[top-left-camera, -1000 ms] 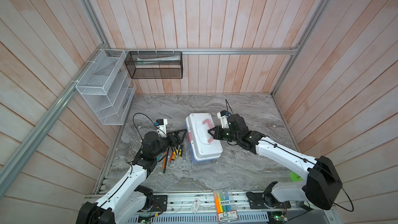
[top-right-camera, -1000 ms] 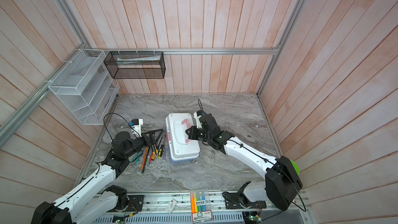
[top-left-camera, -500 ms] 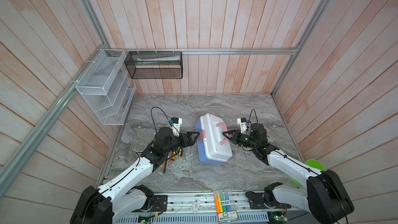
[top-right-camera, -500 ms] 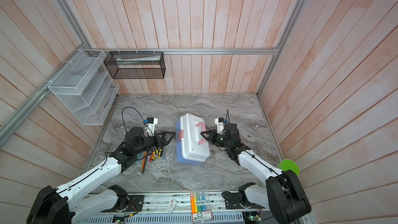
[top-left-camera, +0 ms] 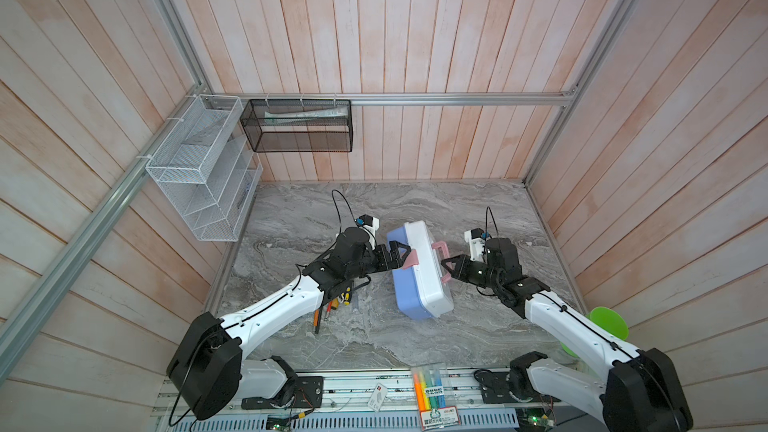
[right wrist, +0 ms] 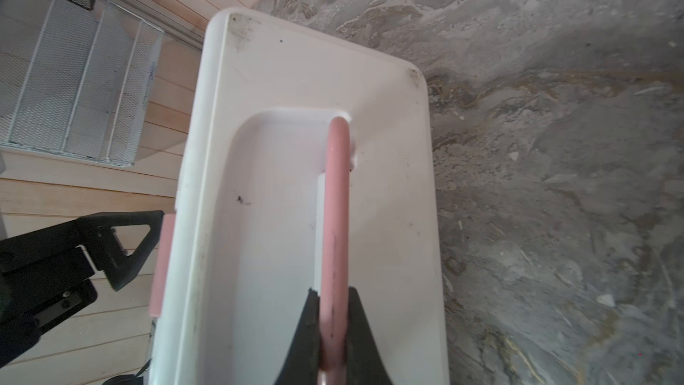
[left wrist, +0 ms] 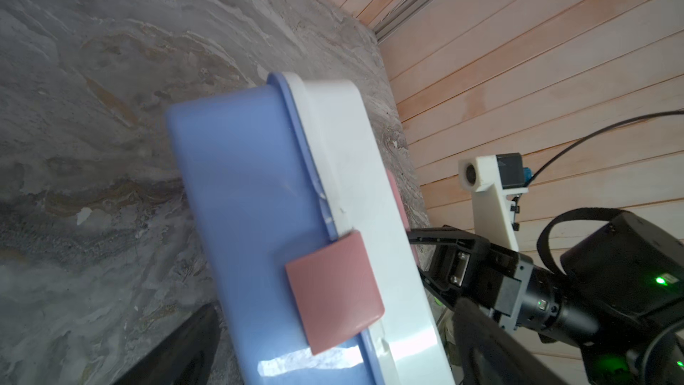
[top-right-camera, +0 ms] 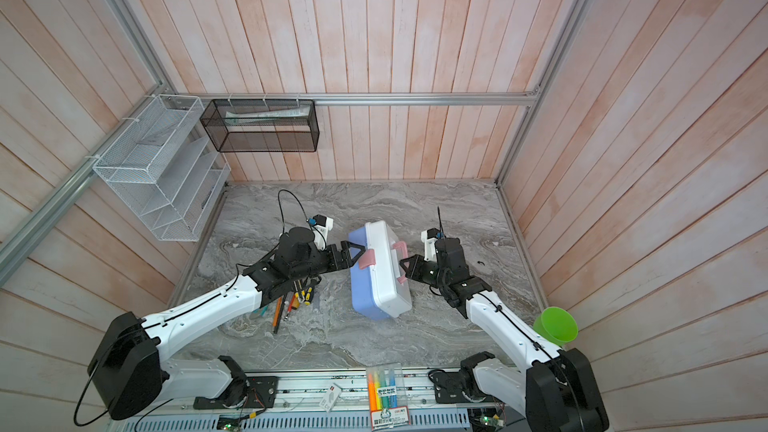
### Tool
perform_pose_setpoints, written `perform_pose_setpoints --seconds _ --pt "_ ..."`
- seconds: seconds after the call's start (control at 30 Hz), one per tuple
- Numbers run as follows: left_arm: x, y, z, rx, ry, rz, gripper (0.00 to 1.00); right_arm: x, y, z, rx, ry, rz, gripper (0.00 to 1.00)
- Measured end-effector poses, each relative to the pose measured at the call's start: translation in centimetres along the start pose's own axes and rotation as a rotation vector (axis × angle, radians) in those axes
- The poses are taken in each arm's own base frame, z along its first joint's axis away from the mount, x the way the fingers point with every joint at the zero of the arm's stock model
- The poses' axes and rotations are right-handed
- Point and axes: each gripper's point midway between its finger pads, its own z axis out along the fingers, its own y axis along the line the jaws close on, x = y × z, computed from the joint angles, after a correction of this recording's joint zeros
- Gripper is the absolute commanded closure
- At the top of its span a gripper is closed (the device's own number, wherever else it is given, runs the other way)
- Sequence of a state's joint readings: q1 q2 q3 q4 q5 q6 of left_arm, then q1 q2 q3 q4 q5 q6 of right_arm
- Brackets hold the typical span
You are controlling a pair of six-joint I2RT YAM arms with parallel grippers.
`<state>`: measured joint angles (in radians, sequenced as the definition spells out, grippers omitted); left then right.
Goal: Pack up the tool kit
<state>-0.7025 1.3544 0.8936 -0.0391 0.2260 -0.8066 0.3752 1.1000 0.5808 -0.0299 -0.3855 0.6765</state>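
highlighter pack (top-left-camera: 432,391) label, print too small to read

white rack (top-left-camera: 203,168): hung far left | black basket (top-left-camera: 297,126): hung at back | green cup (top-left-camera: 609,322): far right | highlighters (top-left-camera: 430,388): front middle

Hand tools (top-right-camera: 291,303) partly hidden under left arm (top-right-camera: 216,305) in both top views; types too small to tell. Case (left wrist: 240,216) & pink handle (right wrist: 335,216) run off wrist pics' edges.

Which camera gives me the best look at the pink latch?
Left wrist: the latch is close and face-on. Both top views show it small, by the open left hand. Right wrist shows only its edge.
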Motion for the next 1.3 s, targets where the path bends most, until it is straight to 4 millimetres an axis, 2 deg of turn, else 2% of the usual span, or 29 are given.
perform_pose_setpoints --seconds 0.13,0.33,0.47,0.63,1.03,1.3 --pt "0.3 -1.2 0.8 -0.017 0.048 -0.006 0.00 0.1 -0.7 -0.1 0.038 0.001 -0.025 1.00" --pt "-0.8 -3.4 0.4 -0.012 0.043 -0.021 0.00 0.0 -1.3 -0.4 0.088 0.000 -0.046 1.00" --pt "-0.6 -3.1 0.5 -0.039 0.064 -0.042 0.00 0.0 -1.3 -0.4 0.098 0.001 -0.055 1.00" --pt "0.4 -2.5 1.8 -0.069 0.113 -0.050 0.00 0.0 -1.3 -0.4 0.103 -0.001 -0.059 1.00" --pt "1.3 -2.2 3.4 -0.069 0.160 -0.061 0.00 0.1 -1.2 -0.4 0.108 -0.003 -0.064 1.00" --pt "1.4 -2.6 3.5 -0.043 0.168 -0.061 0.00 0.1 -1.3 -0.3 0.114 -0.006 -0.067 1.00"
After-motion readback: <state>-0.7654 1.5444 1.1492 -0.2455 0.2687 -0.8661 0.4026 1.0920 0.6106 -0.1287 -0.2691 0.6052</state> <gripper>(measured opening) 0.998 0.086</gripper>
